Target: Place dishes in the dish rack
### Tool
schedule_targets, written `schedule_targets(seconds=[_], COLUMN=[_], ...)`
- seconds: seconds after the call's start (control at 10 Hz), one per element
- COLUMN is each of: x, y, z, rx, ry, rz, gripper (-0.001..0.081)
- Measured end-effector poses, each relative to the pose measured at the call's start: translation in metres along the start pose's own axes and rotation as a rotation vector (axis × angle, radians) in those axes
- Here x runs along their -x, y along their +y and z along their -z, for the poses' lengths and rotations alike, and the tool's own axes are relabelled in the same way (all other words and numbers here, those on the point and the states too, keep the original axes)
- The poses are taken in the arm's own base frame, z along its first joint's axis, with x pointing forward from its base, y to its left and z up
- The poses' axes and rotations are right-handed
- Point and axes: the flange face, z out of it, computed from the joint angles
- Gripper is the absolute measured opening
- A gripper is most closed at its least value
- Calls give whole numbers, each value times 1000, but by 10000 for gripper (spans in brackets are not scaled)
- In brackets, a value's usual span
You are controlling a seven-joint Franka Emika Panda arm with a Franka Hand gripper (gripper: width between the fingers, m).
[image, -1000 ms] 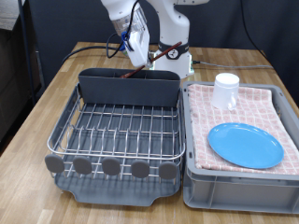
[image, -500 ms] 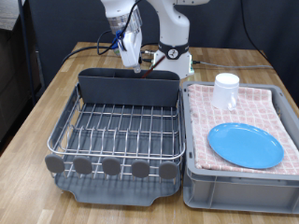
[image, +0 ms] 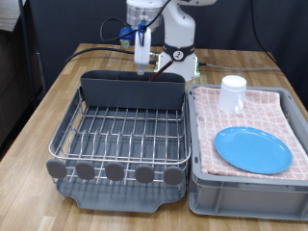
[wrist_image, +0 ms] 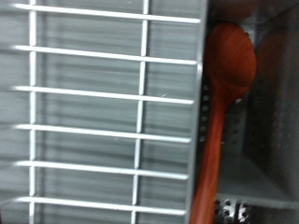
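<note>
The dark brown wooden spoon lies in the tall grey utensil compartment beside the silver wire grid; nothing grips it in the wrist view. In the exterior view my gripper hangs just above the utensil compartment at the back of the dish rack; its fingers look empty. The light-blue plate lies flat and the white mug stands on the pink checkered cloth at the exterior view's right. The rack's wire grid holds no dishes.
The grey bin under the cloth stands right against the rack's tray. The robot base and cables sit behind the rack. Everything rests on a wooden table.
The gripper held the spoon slanted over the compartment, then let it go and rose, shifting slightly to the exterior view's left. The spoon now rests in the compartment.
</note>
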Motion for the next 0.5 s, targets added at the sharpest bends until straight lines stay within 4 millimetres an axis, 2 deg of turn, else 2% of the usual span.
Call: schedule_targets(seconds=[0.5], x=[53], y=[30], z=[58], rx=[-94], ry=[41], rz=[113], gripper=[802])
